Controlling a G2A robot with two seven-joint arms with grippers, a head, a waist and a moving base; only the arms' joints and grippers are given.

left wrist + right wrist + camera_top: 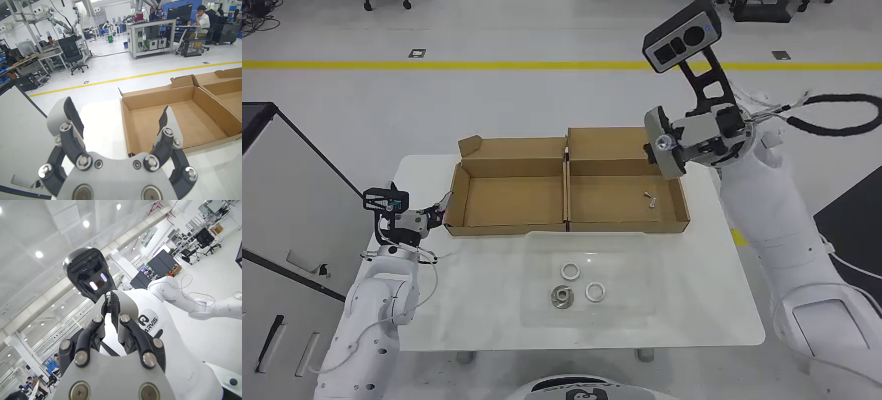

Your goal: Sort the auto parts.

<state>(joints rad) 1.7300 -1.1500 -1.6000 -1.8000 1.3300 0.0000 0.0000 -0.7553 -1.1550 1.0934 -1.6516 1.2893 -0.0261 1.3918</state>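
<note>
The sort looks barely begun. Two small bolts lie on the floor of the right box (612,200), toward its right end, and the left box (512,200) beside it has no part in it yet. The right gripper (108,298) is raised above the far right of the table (692,300) and turned up toward the robot's head. Its fingers are pinched narrow on a small threaded metal piece (108,300) — probably a third fastener bound for the right box, though it is too small to name with confidence. Three parts wait on the near middle of the table: two white rings (570,270) (594,291) and, just left of the nearer ring, a metal gear-like part (561,296). The left gripper (117,106) sits wide and holding nothing at the table's left side, just outside the left box's left wall. By my reckoning, two parts are placed, one is in hand and three are untouched — most of the job is ahead.
</note>
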